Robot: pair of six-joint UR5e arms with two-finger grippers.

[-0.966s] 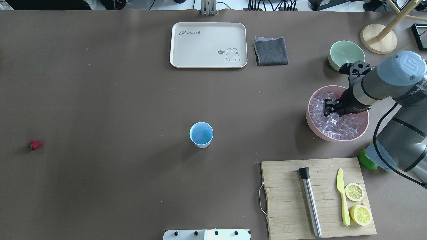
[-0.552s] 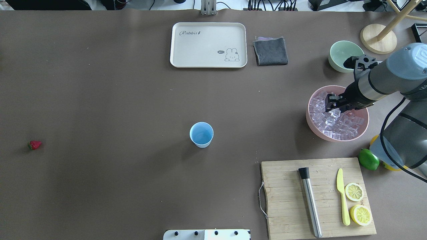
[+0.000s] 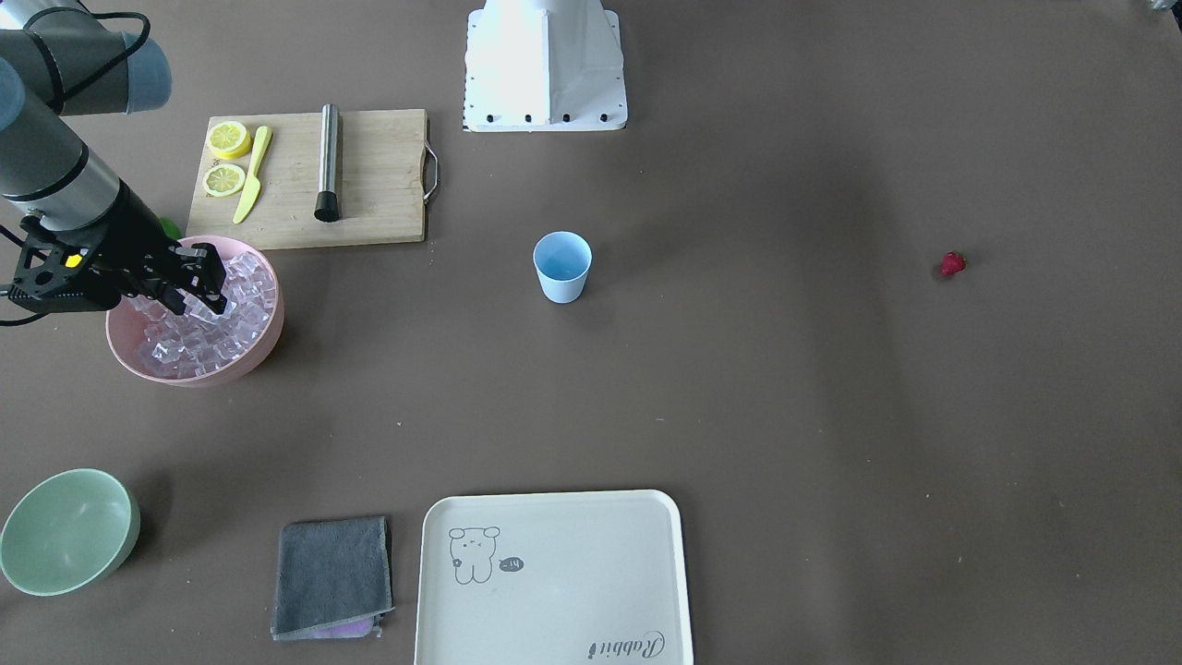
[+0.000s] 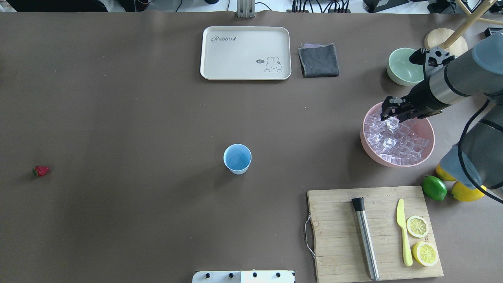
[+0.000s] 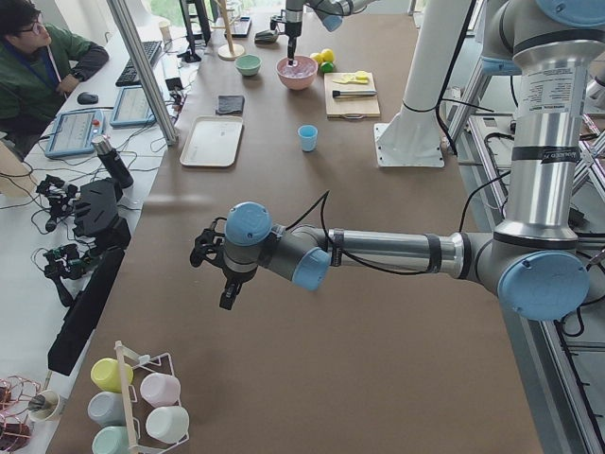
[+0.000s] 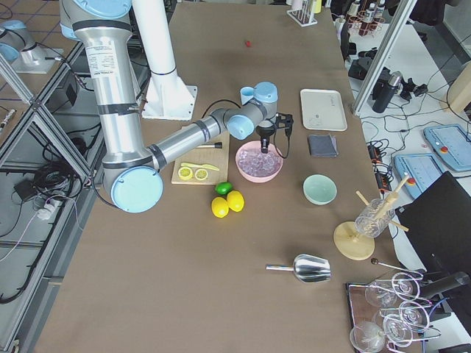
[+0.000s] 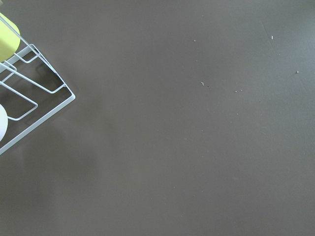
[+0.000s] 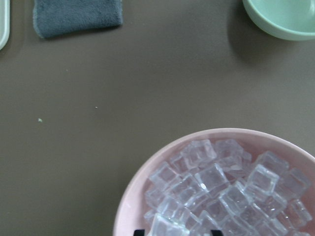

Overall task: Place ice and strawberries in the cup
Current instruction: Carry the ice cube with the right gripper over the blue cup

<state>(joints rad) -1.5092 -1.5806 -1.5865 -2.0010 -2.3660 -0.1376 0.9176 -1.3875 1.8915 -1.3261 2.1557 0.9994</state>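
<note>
Zero items in cup. Ice heaped in pink bowl; strawberry on table, well apart. Right gripper over ice, hold on any cube undeterminable; left gripper empty. Both loads outstanding.

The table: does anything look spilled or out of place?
Only the strawberry: it lies alone on the bare table, far from the cup. No ice lies outside the pink bowl; nothing looks spilled.
</note>
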